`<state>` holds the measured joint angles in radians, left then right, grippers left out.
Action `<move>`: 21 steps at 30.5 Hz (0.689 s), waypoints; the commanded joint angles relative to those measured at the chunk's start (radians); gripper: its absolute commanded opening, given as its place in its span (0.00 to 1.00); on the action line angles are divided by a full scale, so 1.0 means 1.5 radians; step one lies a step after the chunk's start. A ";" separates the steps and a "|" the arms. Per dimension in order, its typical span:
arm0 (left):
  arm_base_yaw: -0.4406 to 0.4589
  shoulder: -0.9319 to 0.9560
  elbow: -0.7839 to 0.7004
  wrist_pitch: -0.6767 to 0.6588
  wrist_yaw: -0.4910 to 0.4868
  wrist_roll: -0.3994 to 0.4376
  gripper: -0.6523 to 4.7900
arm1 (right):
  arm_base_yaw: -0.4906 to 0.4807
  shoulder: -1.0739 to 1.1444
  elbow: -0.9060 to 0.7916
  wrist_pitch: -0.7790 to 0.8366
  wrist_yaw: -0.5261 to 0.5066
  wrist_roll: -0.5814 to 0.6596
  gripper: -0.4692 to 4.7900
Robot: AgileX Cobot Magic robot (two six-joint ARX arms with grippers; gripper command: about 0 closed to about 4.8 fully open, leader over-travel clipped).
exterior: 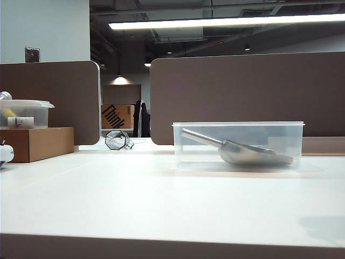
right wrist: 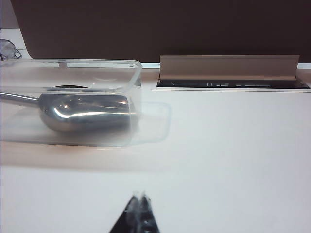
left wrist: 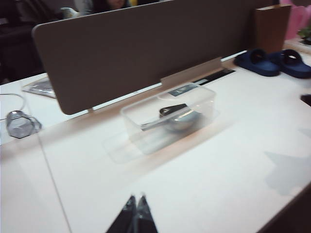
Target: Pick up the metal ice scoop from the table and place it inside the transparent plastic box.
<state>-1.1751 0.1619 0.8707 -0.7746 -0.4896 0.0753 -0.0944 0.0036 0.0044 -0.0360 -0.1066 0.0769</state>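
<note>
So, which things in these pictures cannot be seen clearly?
- Exterior view: neither arm appears; small lidded tub cut by the frame edge, contents unclear.
- Right wrist view: metal ice scoop handle cut by the edge, blurred by the transparent plastic box.
- Left wrist view: motion blur; left tool shows shut tips only.

Exterior view: low, near table (exterior: 161,205) level, facing the box (exterior: 237,145) side-on toward the brown partition (exterior: 248,91). Left wrist view: high and well back, looking down across the table at the box (left wrist: 167,116). Right wrist view: lower, much nearer the box (right wrist: 73,97). Shared by all three: box, scoop (right wrist: 82,112), partition.
</note>
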 commanded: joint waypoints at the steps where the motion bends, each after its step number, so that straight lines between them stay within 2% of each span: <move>1: 0.001 -0.010 -0.022 0.004 0.065 -0.002 0.11 | 0.000 0.000 0.001 0.008 0.000 -0.001 0.09; 7: 0.001 -0.016 -0.040 -0.013 0.075 -0.025 0.11 | 0.000 0.000 0.001 0.008 0.000 -0.001 0.09; 9: 0.001 -0.016 -0.040 -0.027 0.074 -0.060 0.11 | 0.000 0.000 0.001 0.008 0.000 -0.001 0.09; 21: 0.004 -0.016 -0.039 -0.032 0.073 -0.060 0.11 | 0.000 0.000 0.001 0.008 0.000 -0.001 0.09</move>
<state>-1.1751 0.1387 0.8112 -0.8303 -0.3817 -0.0158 -0.0948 0.0032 0.0044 -0.0360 -0.1062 0.0769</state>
